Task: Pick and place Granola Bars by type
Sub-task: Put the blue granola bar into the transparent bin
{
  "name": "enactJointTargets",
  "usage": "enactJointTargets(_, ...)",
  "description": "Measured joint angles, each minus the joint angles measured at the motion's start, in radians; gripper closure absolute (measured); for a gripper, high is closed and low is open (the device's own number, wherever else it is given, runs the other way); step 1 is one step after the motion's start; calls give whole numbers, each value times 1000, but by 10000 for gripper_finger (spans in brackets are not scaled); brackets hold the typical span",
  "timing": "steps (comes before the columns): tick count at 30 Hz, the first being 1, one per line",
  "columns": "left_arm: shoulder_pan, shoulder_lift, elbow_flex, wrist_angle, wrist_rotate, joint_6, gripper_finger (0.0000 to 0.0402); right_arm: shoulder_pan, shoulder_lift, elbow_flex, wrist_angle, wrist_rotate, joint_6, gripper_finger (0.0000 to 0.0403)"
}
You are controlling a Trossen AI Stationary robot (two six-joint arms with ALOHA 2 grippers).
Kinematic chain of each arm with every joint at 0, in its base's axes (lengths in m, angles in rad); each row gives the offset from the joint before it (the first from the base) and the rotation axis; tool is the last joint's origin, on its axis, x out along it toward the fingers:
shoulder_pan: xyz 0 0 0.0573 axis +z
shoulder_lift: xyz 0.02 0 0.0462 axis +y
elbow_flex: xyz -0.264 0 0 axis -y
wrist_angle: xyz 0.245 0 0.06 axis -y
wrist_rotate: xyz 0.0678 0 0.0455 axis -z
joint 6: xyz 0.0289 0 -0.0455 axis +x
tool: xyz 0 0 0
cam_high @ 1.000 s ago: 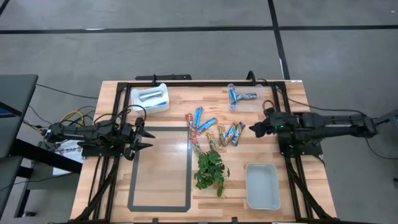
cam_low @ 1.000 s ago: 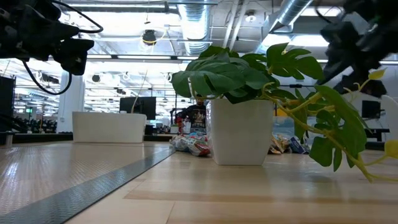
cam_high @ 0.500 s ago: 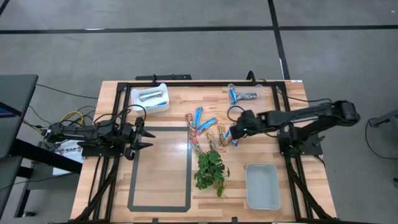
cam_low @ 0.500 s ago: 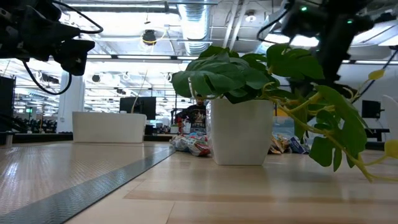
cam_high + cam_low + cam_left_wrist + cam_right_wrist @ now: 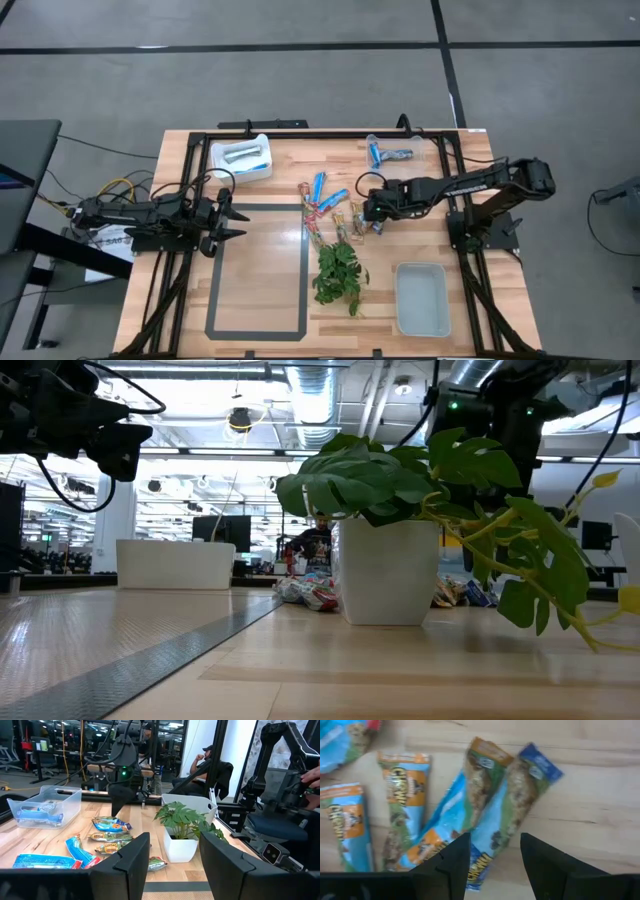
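Blue-and-orange Granola Bars (image 5: 485, 815) beneath open right tool (image 5: 491, 851), leaf-hidden in low view.

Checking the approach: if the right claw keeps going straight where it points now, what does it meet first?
Likely the blue-tipped granola bar lying between the open fingers of the right claw, against an orange-tipped bar; depth is unclear.

Shiny blue, tan and red Granola Bars (image 5: 345, 208) lie scattered flat mid-table.
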Motion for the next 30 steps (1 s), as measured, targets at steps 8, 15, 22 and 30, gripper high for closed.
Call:
enactJointTargets(8, 0, 0, 0, 0, 0, 0, 237, -1, 28, 4, -15, -1, 24, 237)
enactJointTargets(15, 0, 0, 0, 0, 0, 0, 237, -12, 101, 4, 34, -17, -2, 237)
enactJointTargets(22, 0, 0, 0, 0, 0, 0, 237, -33, 160, 4, 146, -39, -72, 250)
enactJointTargets(30, 0, 0, 0, -1, 0, 0, 237, -33, 142, 3, 177, -35, -109, 343)
